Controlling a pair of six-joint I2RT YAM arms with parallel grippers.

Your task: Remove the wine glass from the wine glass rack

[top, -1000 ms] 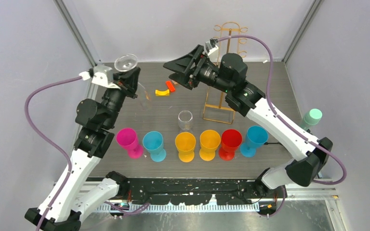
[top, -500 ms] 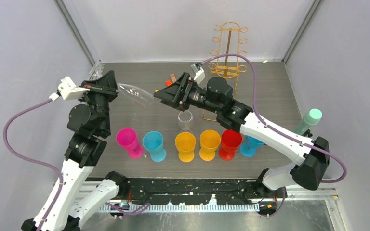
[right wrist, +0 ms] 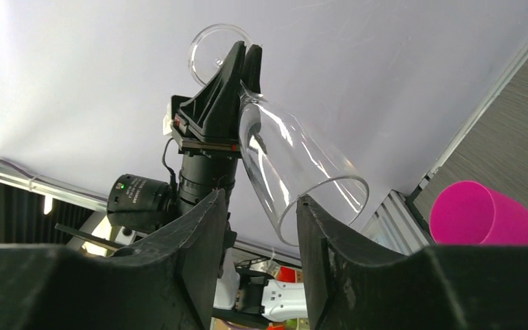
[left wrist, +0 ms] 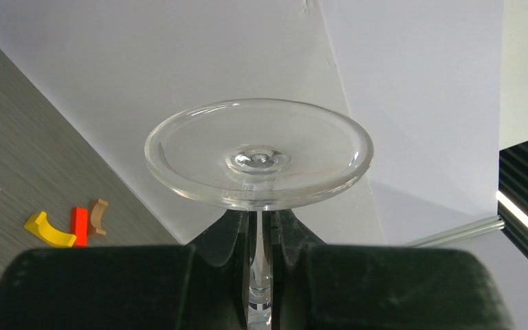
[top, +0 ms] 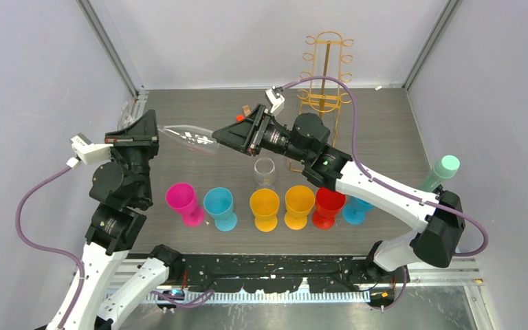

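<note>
Left pincer [left wrist: 260,227] pressed on the stem of the wine glass [top: 191,136], just under its foot. Glass held in the air on its side, foot toward 9 o'clock, mouth toward 3 o'clock, well apart from the wine glass rack [top: 324,75], which stands at 1 o'clock by the far wall. My left arm is folded at the elbow, wrist high, fingers pointing to the far wall. My right arm stretches from 4 o'clock across the table [top: 385,124], wrist level. Right pincer [right wrist: 261,199] spread, pointing to 9 o'clock, tips at the mouth of the bowl; contact I cannot tell.
</note>
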